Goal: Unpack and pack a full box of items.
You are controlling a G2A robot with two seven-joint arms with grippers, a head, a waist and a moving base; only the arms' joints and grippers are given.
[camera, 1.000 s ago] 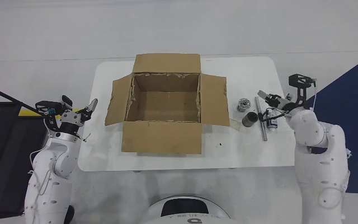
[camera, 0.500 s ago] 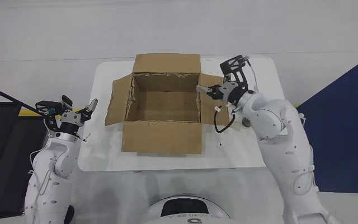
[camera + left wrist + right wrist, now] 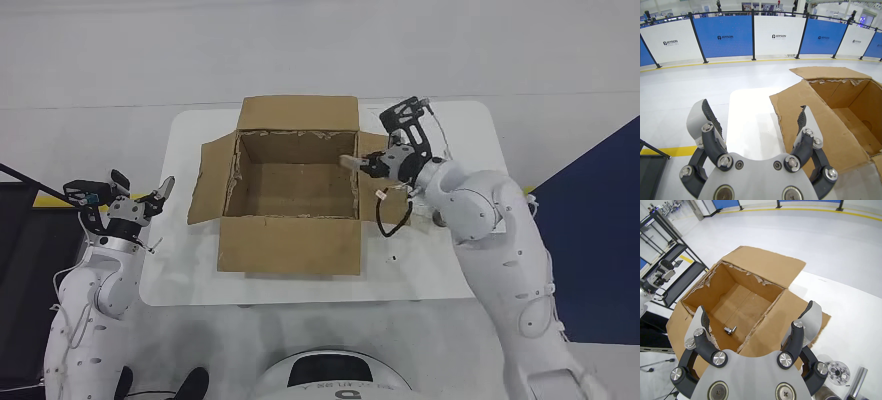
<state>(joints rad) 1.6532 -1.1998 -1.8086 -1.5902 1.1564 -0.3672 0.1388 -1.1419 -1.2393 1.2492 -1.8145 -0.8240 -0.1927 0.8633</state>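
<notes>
Right gripper hangs with jaws apart over the box mid-frame, bracket inside. It's probably stiff, light, slick metal, so pinch its blocky end. Left gripper is spread too.

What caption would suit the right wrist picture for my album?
Right gripper, jaws open, over a cardboard box with one small metal part inside.

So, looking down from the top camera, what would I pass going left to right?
The left gripper → the cardboard box's left flap → its open inside → the right gripper.
</notes>
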